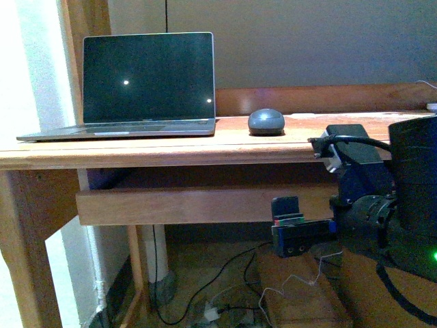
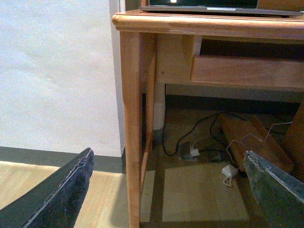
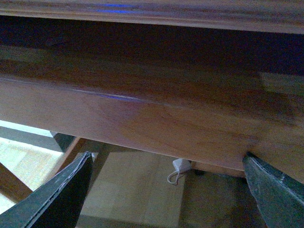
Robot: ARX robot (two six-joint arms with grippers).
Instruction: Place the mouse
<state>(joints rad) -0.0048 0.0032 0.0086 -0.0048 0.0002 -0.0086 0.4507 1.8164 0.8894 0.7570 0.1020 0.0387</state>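
Wooden desk (image 1: 171,147) against grey wall (image 1: 307,41).

Colours from where I sit: the mouse (image 1: 265,121) is dark grey with a dull sheen, parked on a warm orange-brown wooden desk (image 1: 177,147) with visible grain, next to a silver-grey laptop (image 1: 136,85) whose screen is black apart from two tiny white glints. My right arm (image 1: 389,212) is black with a blue block and a small green light, and my fingers (image 2: 57,194) in both wrist views are dark charcoal with paler worn edges. Behind it all the wall (image 1: 307,41) is flat grey-beige, the floor (image 2: 199,190) is light yellowish wood, and there are black and white cables (image 2: 209,137) tangled under the desk.
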